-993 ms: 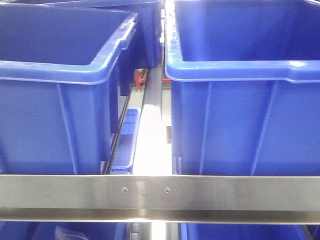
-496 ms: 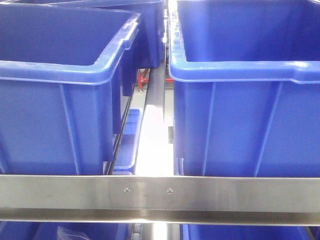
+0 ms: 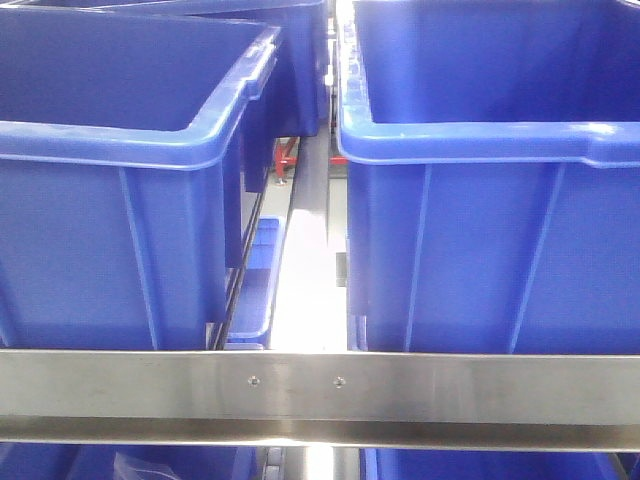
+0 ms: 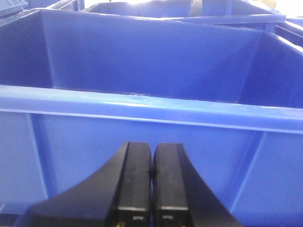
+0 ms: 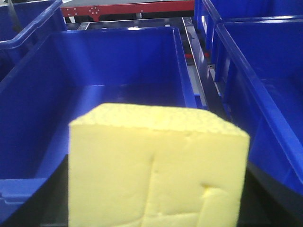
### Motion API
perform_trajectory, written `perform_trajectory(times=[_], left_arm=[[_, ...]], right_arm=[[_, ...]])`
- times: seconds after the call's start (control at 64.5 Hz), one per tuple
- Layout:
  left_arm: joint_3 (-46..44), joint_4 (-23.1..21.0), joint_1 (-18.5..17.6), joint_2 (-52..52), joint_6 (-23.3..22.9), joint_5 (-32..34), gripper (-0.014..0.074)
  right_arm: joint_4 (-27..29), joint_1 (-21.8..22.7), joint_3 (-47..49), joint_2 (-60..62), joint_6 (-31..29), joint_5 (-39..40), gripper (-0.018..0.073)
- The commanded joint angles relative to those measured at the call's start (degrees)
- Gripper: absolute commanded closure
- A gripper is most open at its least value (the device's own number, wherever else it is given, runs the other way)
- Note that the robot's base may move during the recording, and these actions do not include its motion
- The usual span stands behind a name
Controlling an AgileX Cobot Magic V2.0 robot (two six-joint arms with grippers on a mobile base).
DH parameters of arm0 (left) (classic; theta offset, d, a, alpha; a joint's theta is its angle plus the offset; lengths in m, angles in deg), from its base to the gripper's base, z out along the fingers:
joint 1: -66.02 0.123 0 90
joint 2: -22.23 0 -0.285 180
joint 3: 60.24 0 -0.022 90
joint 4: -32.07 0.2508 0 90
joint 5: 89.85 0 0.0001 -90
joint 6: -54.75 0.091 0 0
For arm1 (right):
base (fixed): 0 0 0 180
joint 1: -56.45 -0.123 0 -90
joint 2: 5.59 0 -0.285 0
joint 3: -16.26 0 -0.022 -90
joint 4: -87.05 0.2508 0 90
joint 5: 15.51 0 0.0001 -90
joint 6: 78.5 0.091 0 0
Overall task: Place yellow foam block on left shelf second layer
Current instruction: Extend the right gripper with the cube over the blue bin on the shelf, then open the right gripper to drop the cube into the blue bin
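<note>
the left pincer (image 4: pixel 152 153) was fully closed, its two black fingers (image 4: pixel 135 179) pressed flat against each other with nothing between them. it sat just in front of the outer wall of a blue bin (image 4: pixel 142 106), below the bin's rim and level with it. more blue bins stood behind that one.

the right pincer (image 5: pixel 156 213) was clamped on the yellow foam block (image 5: pixel 156 161). the block filled the lower half of the right wrist view, and only dark slivers of the pincer showed at its lower left and lower right edges. the block's near face carried shallow creases, and its top face looked rough and porous. it was held up over the near rim of an open blue tub (image 5: pixel 118 61), clear of the tub's floor. a second tub (image 5: pixel 255 71) stood just beside that one to the right, with a narrow gap between them. a red metal frame (image 5: pixel 128 8) ran across the far background.

in the front view, a steel rail (image 3: pixel 320 395) with two small screws (image 3: pixel 252 380) crossed the lower part of the picture. two large blue crates stood behind it, a left crate (image 3: pixel 100 240) and a right crate (image 3: pixel 480 250), set apart by a bright gap. a smaller blue tray (image 3: pixel 258 280) showed low down in that gap. which shelf layer these crates occupied could not be told.
</note>
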Motion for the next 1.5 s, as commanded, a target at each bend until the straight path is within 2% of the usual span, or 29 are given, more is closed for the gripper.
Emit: perform_trajectory(times=[0.0,0.124,0.372,0.496,0.9,1.226,1.489], left_arm=[[1.48,-0.42,-0.29,-0.41,-0.22,5.05,0.046],[1.48,-0.42,-0.29,-0.41,-0.22,5.05,0.046],[1.48,-0.42,-0.29,-0.41,-0.22,5.05,0.046],[1.48,-0.42,-0.29,-0.41,-0.22,5.05,0.046],[1.48,-0.42,-0.29,-0.41,-0.22,5.05,0.046],[1.48,-0.42,-0.29,-0.41,-0.22,5.05,0.046],[1.48,-0.42,-0.29,-0.41,-0.22,5.05,0.046]], right_arm=[[-0.34,0.19,2.06,-2.12,-0.6,5.43,0.028],[-0.28,0.13,5.3,-8.29,-1.25,5.95,0.028],[3.19,-2.67,15.11,-32.08,-6.29,6.26,0.028],[3.58,-3.97,20.54,-44.31,-6.29,5.69,0.028],[3.52,-4.02,34.95,-75.12,-6.29,6.53,0.028],[3.4,-3.96,38.15,-91.11,-6.29,13.06,0.028],[3.17,-3.96,38.15,-94.82,-6.29,14.1,0.0279]])
